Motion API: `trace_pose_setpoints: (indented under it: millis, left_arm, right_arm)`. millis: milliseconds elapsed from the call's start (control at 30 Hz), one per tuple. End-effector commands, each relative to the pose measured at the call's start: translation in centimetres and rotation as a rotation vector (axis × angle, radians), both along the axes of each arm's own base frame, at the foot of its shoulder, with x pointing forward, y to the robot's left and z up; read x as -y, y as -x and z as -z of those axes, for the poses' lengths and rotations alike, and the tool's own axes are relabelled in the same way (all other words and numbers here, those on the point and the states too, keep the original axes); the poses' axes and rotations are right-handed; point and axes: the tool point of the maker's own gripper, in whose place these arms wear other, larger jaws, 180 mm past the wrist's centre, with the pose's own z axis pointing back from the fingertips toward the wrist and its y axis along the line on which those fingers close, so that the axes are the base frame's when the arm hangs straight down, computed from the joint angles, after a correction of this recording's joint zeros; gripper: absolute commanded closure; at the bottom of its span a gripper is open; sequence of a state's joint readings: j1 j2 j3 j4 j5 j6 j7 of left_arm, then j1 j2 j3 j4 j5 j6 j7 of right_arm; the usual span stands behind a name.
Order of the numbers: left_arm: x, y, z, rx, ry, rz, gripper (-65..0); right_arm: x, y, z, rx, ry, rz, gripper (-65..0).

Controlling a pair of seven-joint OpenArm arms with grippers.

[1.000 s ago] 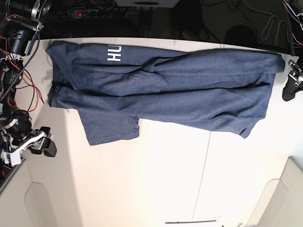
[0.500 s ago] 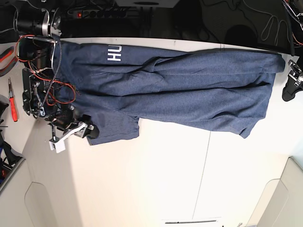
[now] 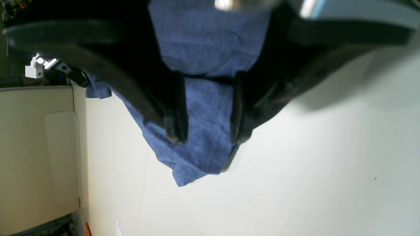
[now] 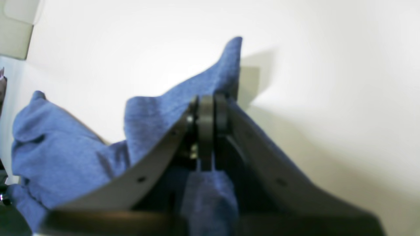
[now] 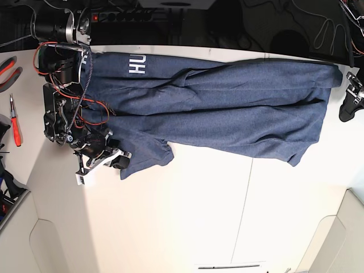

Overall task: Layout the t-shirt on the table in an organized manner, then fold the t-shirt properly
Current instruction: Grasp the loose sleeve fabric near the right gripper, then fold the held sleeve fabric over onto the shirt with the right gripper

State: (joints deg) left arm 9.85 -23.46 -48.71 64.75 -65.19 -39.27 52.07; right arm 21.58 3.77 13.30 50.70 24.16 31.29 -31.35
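The navy t-shirt (image 5: 227, 108) lies stretched along the far side of the off-white table (image 5: 187, 222), with white letters (image 5: 137, 63) near its left end. My right gripper (image 5: 118, 161) is shut on the edge of the lower sleeve. In the right wrist view the closed right gripper (image 4: 206, 108) pinches a raised fold of the t-shirt (image 4: 65, 147). At the shirt's right end my left gripper (image 5: 347, 108) stands open. The left wrist view shows this open left gripper (image 3: 206, 136) with the t-shirt (image 3: 203, 108) lying flat behind its fingers, not gripped.
Red-handled pliers (image 5: 14, 122) lie beyond the table's left edge. A power strip (image 5: 122, 14) and cables run along the back. Beige panels (image 5: 350, 227) flank the near corners. A thin dark seam (image 5: 244, 210) crosses the tabletop.
My right arm swung in from the left edge to the lower sleeve and shut on it, nudging the sleeve to the right. The left arm has not moved.
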Motion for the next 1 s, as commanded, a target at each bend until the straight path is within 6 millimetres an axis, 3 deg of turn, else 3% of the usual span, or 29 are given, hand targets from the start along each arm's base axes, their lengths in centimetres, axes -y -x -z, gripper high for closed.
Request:
trace_pose_setpoints:
  millis: [0,100,233,433,767,967]
  left_arm:
    - [-0.9,-0.7,-1.8,0.052,-0.03,-0.001,-25.3]
    - [-0.9,-0.7,-1.8,0.052,-0.03,-0.001,-25.3]
    - [-0.9,-0.7,-1.8,0.052,-0.029,-0.001,-25.3]
    - [-0.8,-0.7,-1.7,0.053,-0.027,-0.002,-25.3]
    - [-0.8,-0.7,-1.7,0.052,-0.027,-0.001,-25.3]
    - [-0.8,-0.7,-1.7,0.052,-0.027,-0.002,-25.3]
  right_arm:
    - [0.1,-2.3,-3.1,0.094,-0.027,0.015,0.0]
    - [-0.5,-2.6,-5.4,0.123,-0.023,-0.026,0.0]
    - [-2.7,-1.8,-8.9,0.158,-0.044,-0.113,0.0]
    - [-7.1,2.8,-12.9,0.213,-0.15,-0.212,0.0]
    - [-11.2,13.2,-11.1,0.143,-0.167,-0.329,0.0]
    - [-11.7,16.1,-9.9,0.089,-0.177,-0.34,0.0]
